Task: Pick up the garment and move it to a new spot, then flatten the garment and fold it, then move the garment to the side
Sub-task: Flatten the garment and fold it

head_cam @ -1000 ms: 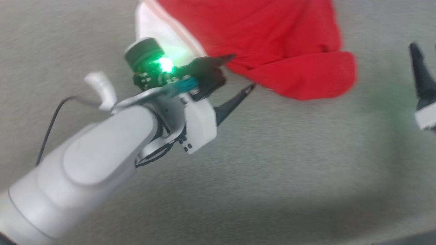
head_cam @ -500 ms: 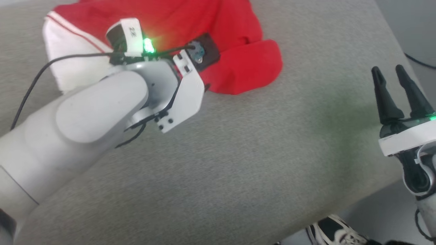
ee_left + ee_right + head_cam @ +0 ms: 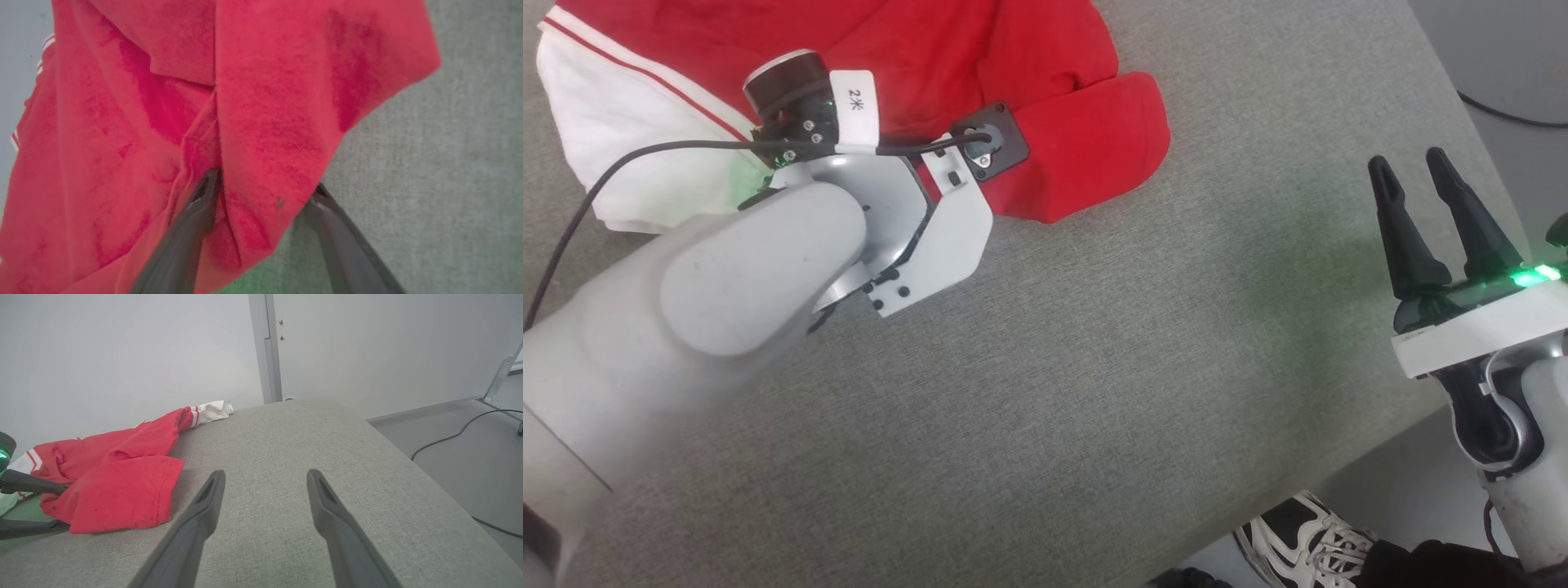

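A grey fabric-covered bench [image 3: 1135, 367] takes up most of the head view, running from the lower left to the upper right, with pale floor past its right edge.

The garment [image 3: 980, 73] lies crumpled on the bench in the upper left of that view. It is red cloth bunched in folds, with a white sleeve [image 3: 621, 155] carrying a thin red stripe at the far left. A rounded red fold reaches toward the middle of the frame.

The left arm's pale forearm [image 3: 711, 302] comes up from the lower left corner and ends over the garment's near edge. A black cable [image 3: 596, 175] loops off its wrist.

In the left wrist view the left hand [image 3: 265, 181] is open, its two dark fingers [image 3: 192, 228] spread apart with a fold of red cloth lying between them. One tip sits in a crease of the cloth and the other lies beside the cloth's edge, over the bench. At the left edge of the right wrist view the same fingers show, one above and one below the garment's edge.

The right hand [image 3: 1408, 160] is at the right edge of the head view, well apart from the garment. Its fingers point up the frame and are spread wide over bare bench fabric.

A person's black-and-white shoe [image 3: 1298, 539] rests on the floor at the bottom right, and a thin floor cord [image 3: 449, 433] curves along the right of the right wrist view.
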Controlling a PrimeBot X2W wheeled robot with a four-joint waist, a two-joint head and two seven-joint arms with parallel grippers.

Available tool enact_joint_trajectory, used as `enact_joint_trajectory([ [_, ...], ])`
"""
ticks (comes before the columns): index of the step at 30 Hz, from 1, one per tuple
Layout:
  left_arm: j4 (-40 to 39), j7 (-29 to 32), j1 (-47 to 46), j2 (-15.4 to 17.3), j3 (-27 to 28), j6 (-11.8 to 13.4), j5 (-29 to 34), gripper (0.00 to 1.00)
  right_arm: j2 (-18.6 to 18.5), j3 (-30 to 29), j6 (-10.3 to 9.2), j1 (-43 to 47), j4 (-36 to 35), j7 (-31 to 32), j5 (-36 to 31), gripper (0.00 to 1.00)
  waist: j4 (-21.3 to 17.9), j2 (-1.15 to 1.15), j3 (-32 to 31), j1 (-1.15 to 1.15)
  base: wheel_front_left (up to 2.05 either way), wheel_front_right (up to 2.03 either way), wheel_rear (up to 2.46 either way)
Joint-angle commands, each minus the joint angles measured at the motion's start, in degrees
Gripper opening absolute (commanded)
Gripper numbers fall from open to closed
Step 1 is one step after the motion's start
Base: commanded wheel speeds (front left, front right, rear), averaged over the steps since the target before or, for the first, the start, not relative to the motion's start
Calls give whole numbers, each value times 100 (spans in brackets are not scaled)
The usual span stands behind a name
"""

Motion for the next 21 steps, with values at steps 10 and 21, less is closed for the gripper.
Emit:
enact_joint_trajectory([
  [10, -769, 562, 353, 302, -87, -11, -257, 0, -158, -26, -8, -62, -111, -1, -96, 100, 367, 0, -179, 0, 0, 0, 0],
  [21, -2374, 24, 1082, 926, -58, -9, -882, 0, -391, -355, -8, 282, -331, 287, -249, 100, 1115, 0, -730, 0, 0, 0, 0],
])
